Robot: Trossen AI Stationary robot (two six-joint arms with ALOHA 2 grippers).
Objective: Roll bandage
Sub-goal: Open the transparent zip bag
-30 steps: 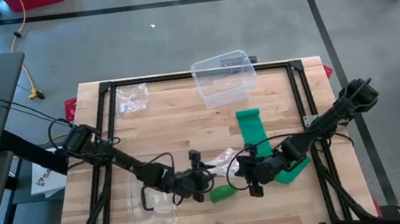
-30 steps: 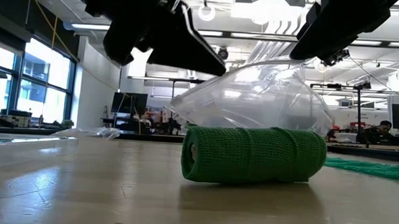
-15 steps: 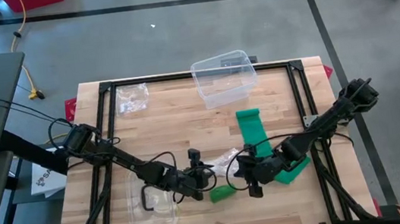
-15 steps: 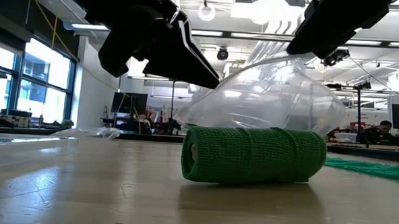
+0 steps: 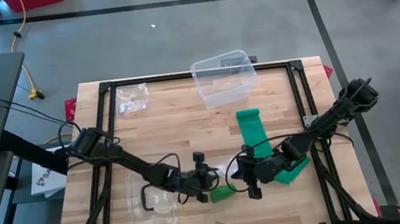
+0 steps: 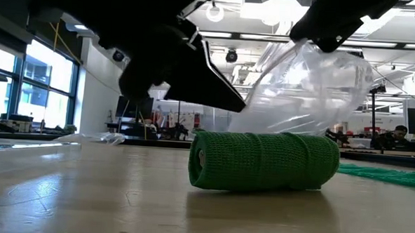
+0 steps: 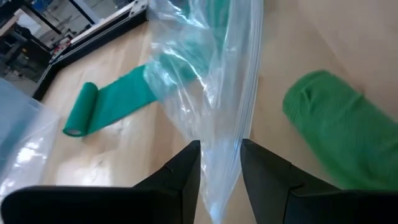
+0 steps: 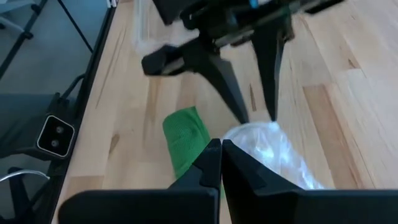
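Low view: rolled green bandage [image 6: 264, 161] lies on its side on the table [image 6: 85, 195], a clear plastic bag [image 6: 307, 86] lifted above and behind it. Left gripper [image 7: 220, 163] stands narrowly parted with the bag's edge between its fingers; right gripper [image 8: 221, 163] is pinched tight on the same bag. Bandage looks soft, light, springy, likely to unwind; best taken across its middle. Nearby: a second, partly unrolled bandage [image 5: 252, 130], a clear tub [image 5: 223, 77], a flat tray [image 5: 150, 204]. The hanging bag crowds the approach.
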